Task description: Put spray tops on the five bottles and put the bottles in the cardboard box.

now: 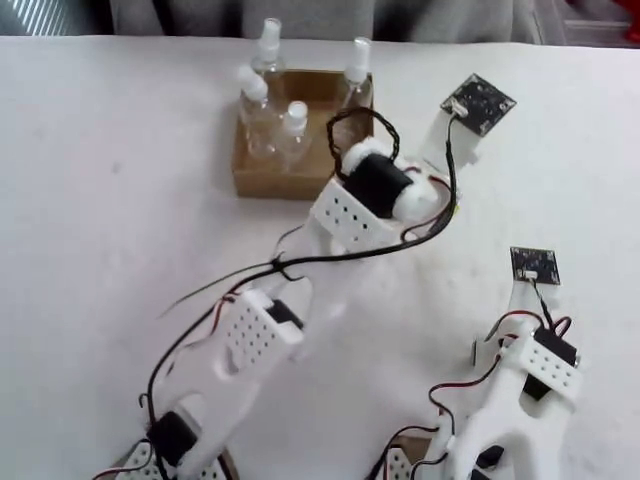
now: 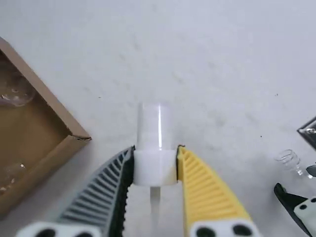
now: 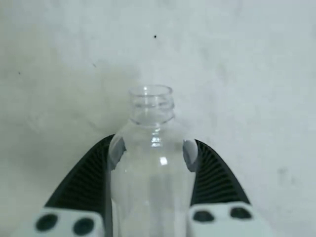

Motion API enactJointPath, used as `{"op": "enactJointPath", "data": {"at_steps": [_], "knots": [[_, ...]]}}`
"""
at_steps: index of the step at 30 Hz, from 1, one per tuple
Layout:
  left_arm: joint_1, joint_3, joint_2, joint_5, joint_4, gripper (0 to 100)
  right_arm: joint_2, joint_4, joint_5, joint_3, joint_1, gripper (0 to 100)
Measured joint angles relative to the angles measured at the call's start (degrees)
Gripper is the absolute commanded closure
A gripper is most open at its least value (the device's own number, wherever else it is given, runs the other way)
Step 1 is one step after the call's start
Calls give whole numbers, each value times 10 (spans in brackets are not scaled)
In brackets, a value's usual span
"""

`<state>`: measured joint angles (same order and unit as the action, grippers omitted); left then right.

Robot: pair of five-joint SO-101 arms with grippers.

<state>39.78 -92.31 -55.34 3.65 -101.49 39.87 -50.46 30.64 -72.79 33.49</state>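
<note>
One spray top sits in the left hand.

My white table and what lies past it
The table is pale and faintly smudged, with a small dark speck on it; past its far edge I see a grey strip, a pale striped patch at far left and something red at far right.

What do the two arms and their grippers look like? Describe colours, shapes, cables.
The left arm and right arm are white plastic with dotted plates, black motors and loose black and red cables. The left gripper has one grey and one yellow ribbed finger; the right gripper has two black ribbed fingers.
</note>
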Motion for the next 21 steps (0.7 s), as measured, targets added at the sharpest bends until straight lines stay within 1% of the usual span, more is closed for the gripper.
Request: {"op": "enactJointPath", "data": {"at_steps": [12,16,19,21], "knots": [[0,0,121,0,-1,980,0,1,-1,0,0,981],[-11,-1,173,0,-1,980,0,1,-1,0,0,981],[-25,16,221,0,-1,979,0,1,-1,0,0,981],[-35,49,264,0,-1,979,0,1,-1,0,0,981]]}}
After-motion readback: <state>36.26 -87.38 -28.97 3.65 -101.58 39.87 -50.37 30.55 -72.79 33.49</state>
